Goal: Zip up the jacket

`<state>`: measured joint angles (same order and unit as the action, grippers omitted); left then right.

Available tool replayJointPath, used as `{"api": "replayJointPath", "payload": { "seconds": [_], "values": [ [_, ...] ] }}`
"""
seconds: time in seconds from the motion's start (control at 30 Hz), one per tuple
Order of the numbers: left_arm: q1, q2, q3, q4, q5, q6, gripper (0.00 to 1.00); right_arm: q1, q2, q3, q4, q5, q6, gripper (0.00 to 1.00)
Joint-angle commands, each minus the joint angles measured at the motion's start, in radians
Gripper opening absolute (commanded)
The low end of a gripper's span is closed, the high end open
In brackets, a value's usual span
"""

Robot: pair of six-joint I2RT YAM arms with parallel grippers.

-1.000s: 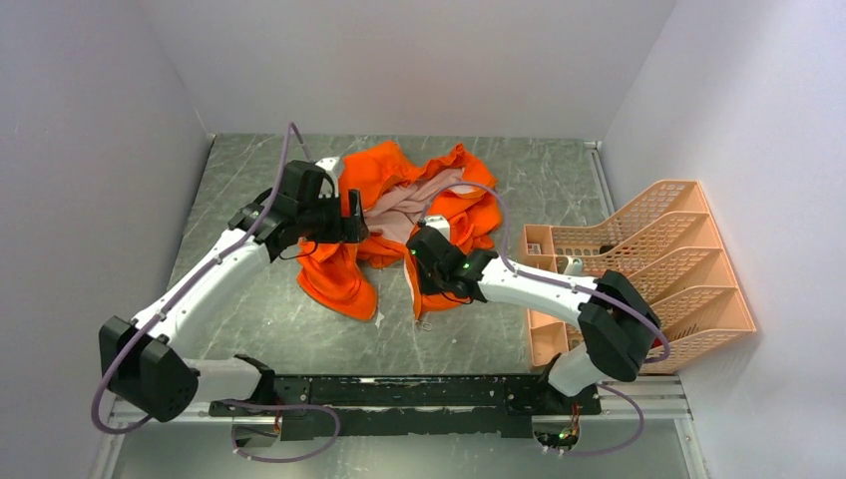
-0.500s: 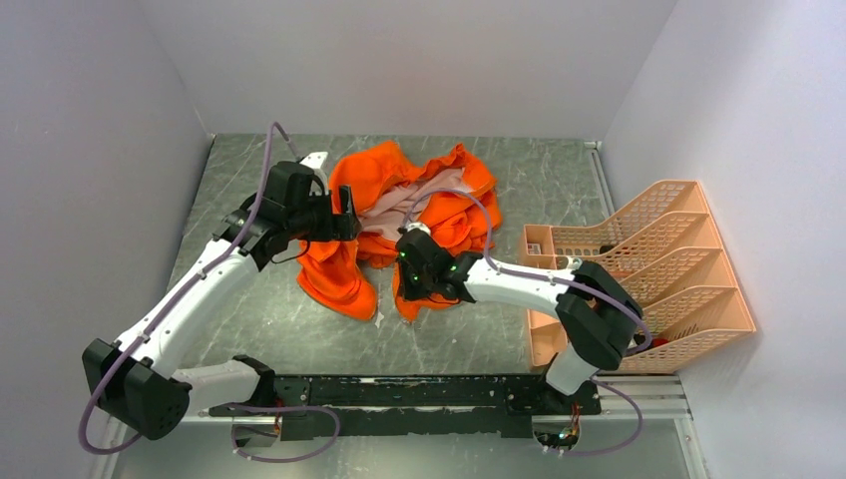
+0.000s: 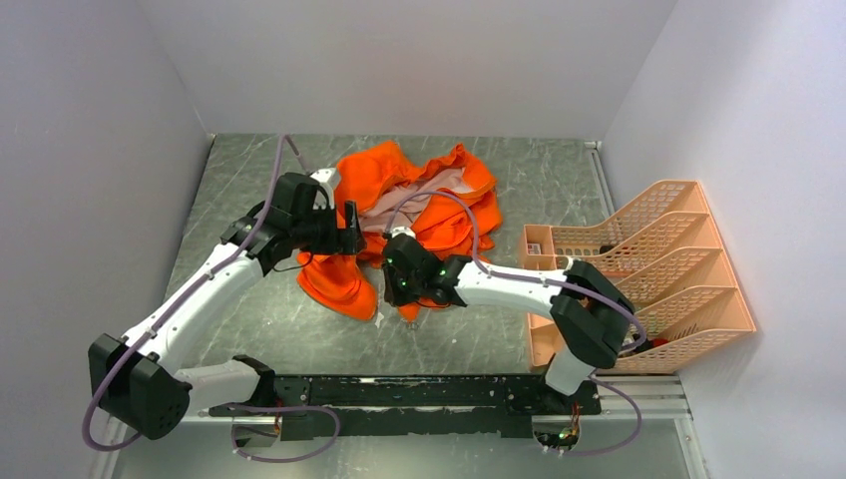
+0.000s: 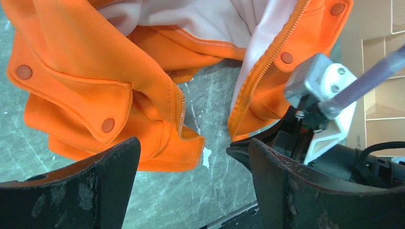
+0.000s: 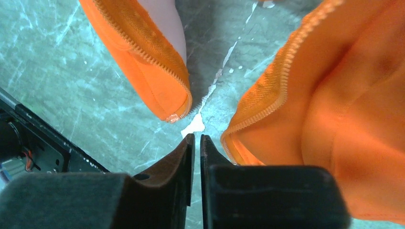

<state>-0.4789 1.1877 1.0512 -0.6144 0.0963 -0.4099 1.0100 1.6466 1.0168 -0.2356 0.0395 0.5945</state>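
The orange jacket lies crumpled and unzipped at mid-table, its pale pink lining showing. In the left wrist view its two front edges hang apart, each with a light zipper strip. My left gripper hovers at the jacket's left side, open, with bare table between its fingers. My right gripper is shut and empty. It points at the gap between the two lower hem corners, the left corner and the right corner, touching neither.
A peach basket rack stands against the right wall. A small white scrap lies on the marbled table just beyond my right fingertips. The black mounting rail runs along the near edge. Walls close in on three sides.
My right gripper has moved left along the jacket's lower hem, and the right front flap has shifted left with it. The left gripper has shifted only slightly and stayed open.
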Motion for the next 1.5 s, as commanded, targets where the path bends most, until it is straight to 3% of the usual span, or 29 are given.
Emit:
{"api": "replayJointPath", "payload": {
  "seconds": [0.0,0.17,0.5,1.03,1.37,1.47],
  "values": [
    [-0.006,0.003,-0.019,0.051,0.075,-0.015,0.88,0.005,-0.099,-0.036,-0.013,0.097,-0.008,0.17],
    [-0.024,0.031,-0.051,0.093,0.158,-0.015,0.87,0.005,-0.198,-0.121,-0.039,0.165,-0.028,0.29],
    [-0.110,0.087,-0.142,0.188,0.283,-0.088,0.85,0.003,-0.405,-0.336,0.067,0.173,-0.090,0.33],
    [-0.168,0.283,-0.284,0.480,0.363,-0.258,0.80,0.001,-0.579,-0.452,0.135,0.171,-0.087,0.38],
    [-0.168,0.412,-0.297,0.607,0.421,-0.307,0.67,0.000,-0.605,-0.486,0.166,0.127,-0.107,0.39],
    [-0.168,0.446,-0.297,0.650,0.435,-0.308,0.56,0.000,-0.613,-0.494,0.169,0.117,-0.111,0.40]
  ]
}}
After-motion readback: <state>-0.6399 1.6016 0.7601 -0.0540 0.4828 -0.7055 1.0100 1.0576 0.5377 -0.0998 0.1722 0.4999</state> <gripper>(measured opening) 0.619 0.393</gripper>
